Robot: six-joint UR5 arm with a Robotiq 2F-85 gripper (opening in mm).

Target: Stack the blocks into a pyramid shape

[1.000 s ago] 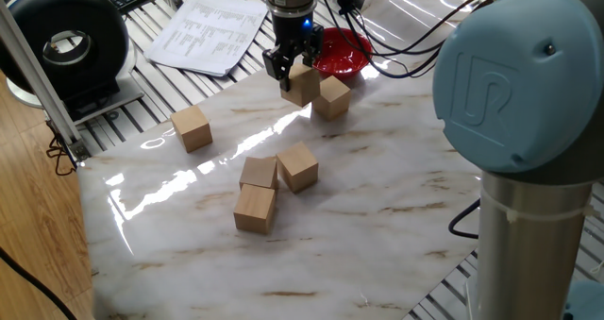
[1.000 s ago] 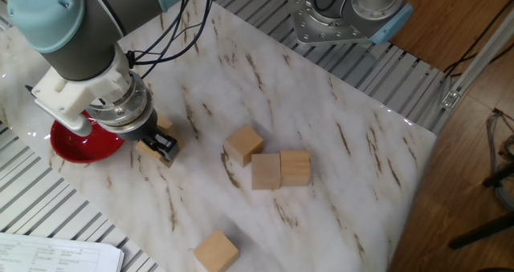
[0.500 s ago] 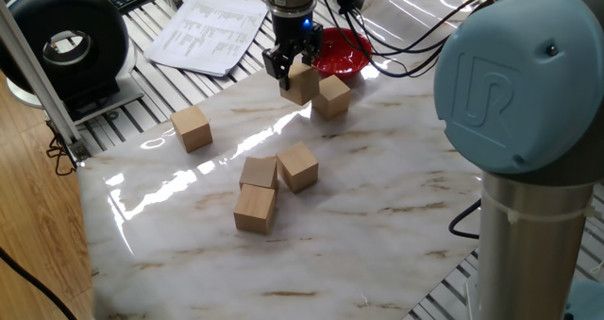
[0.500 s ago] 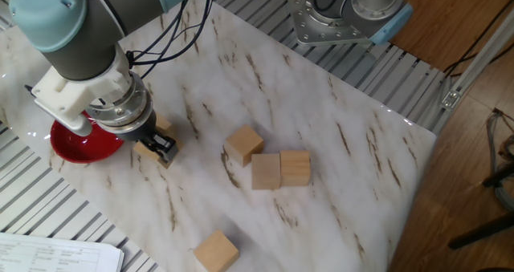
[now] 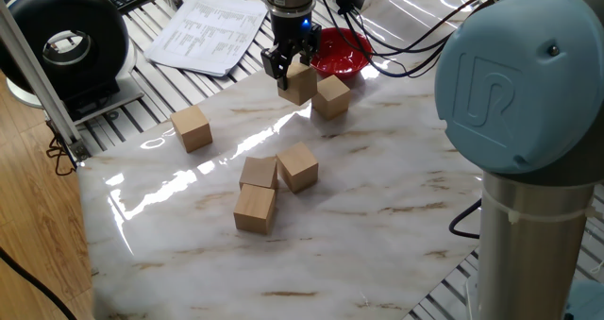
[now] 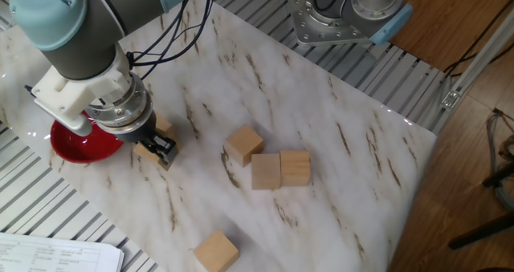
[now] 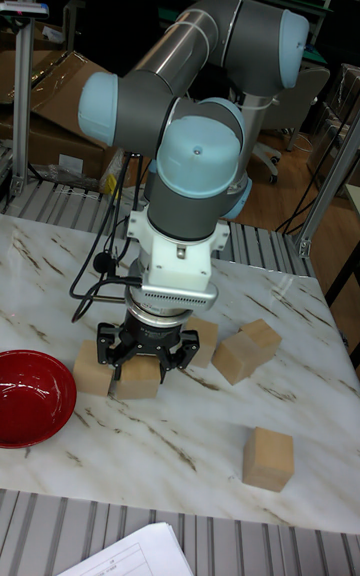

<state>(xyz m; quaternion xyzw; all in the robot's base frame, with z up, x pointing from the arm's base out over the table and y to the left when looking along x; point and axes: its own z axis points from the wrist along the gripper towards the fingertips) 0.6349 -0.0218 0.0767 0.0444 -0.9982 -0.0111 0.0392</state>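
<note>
gripper [image 5: 291,72] clamped on block [image 5: 302,82], far side of table, just beside second block [image 5: 331,96] | red bowl [image 5: 342,52] behind | tall view: held block [image 7: 138,382] partly visible | other views: it shows under jaws

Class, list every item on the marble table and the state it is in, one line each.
Two-finger gripper: jaws shut on one light-tan wooden cube.
Neighbouring cube: lying flat, unstacked.
Three clustered cubes: flat, unstacked.
Lone cube: flat, apart.
Red bowl: upright.
</note>
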